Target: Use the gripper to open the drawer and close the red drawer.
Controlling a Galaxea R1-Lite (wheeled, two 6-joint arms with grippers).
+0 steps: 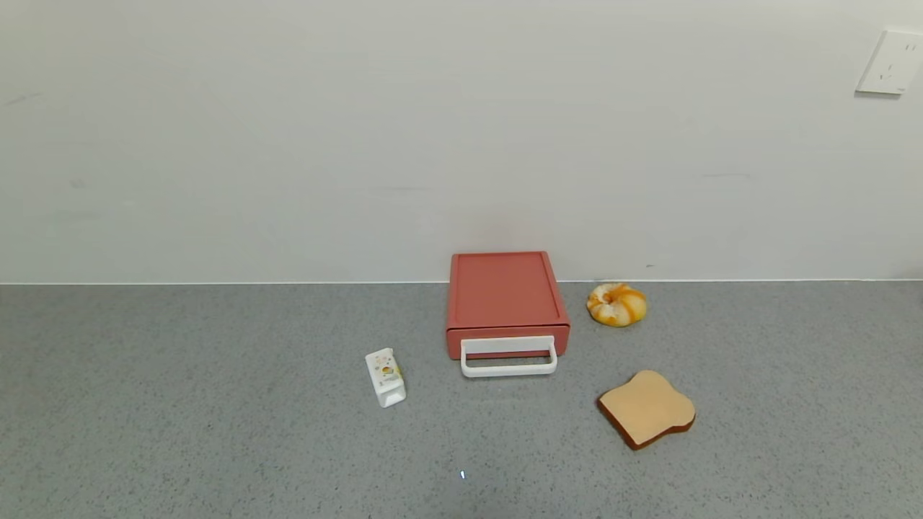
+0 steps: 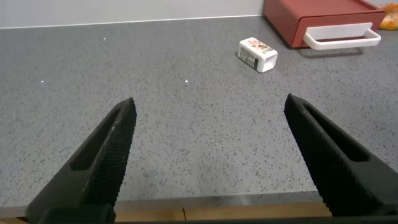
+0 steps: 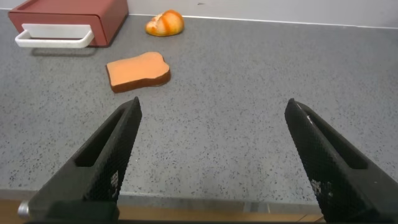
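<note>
Well back against the wall, the red drawer point(image 1: 507, 303) sits shut on the grey counter point(image 1: 216, 432), its white handle point(image 1: 509, 357) facing out. Both arms hang at the near edge: the left gripper point(image 2: 208, 155) and the right gripper point(image 3: 211, 155) each have their jaws spread wide, holding nothing. A small white carton point(image 1: 386, 377), a bread slice point(image 1: 647, 408) and a bagel point(image 1: 616, 304) lie nearby.
</note>
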